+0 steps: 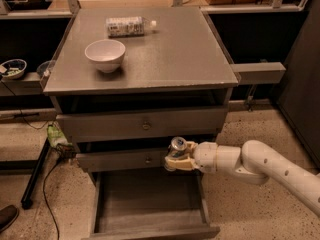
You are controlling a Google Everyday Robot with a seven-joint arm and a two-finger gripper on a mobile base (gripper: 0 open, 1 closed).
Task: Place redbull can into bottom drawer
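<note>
The redbull can is upright in my gripper, its shiny silver top showing. My white arm reaches in from the right. The gripper is shut on the can and holds it in front of the middle drawer, above the right part of the open bottom drawer. The bottom drawer is pulled out, with a plain grey floor and low side walls; nothing shows inside it.
A white bowl and a clear plastic bottle lying on its side are on the cabinet top. The top drawer is closed. A cable and a black stand leg lie on the floor at the left.
</note>
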